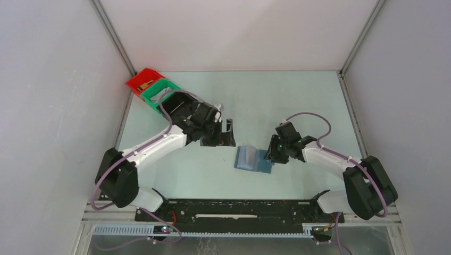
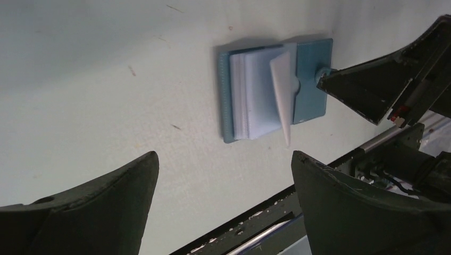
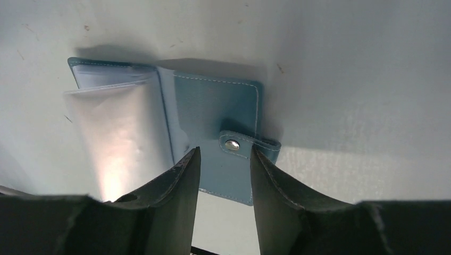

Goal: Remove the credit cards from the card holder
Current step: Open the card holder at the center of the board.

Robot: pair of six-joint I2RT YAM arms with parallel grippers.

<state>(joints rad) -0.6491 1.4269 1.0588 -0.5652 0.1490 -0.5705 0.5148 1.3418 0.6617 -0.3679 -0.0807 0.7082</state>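
The slate-blue card holder (image 1: pixel 253 158) lies spread open on the table between the two arms, its pale clear sleeves (image 2: pixel 255 95) fanned up. No credit cards can be made out in the sleeves. My right gripper (image 3: pixel 223 154) is low over the holder's cover (image 3: pixel 213 106). Its jaws are part-way closed with a gap between them, and the snap tab (image 3: pixel 236 144) sits at the fingertips. From the left wrist, one right finger (image 2: pixel 367 90) meets that tab (image 2: pixel 322 74). My left gripper (image 2: pixel 223 159) hovers wide open and empty to the holder's left (image 1: pixel 223 135).
A red bin (image 1: pixel 142 79), a green bin (image 1: pixel 159 93) and a black bin (image 1: pixel 181 103) stand at the back left, behind the left arm. The black mounting rail (image 1: pixel 239 210) runs along the near edge. Grey walls close in both sides.
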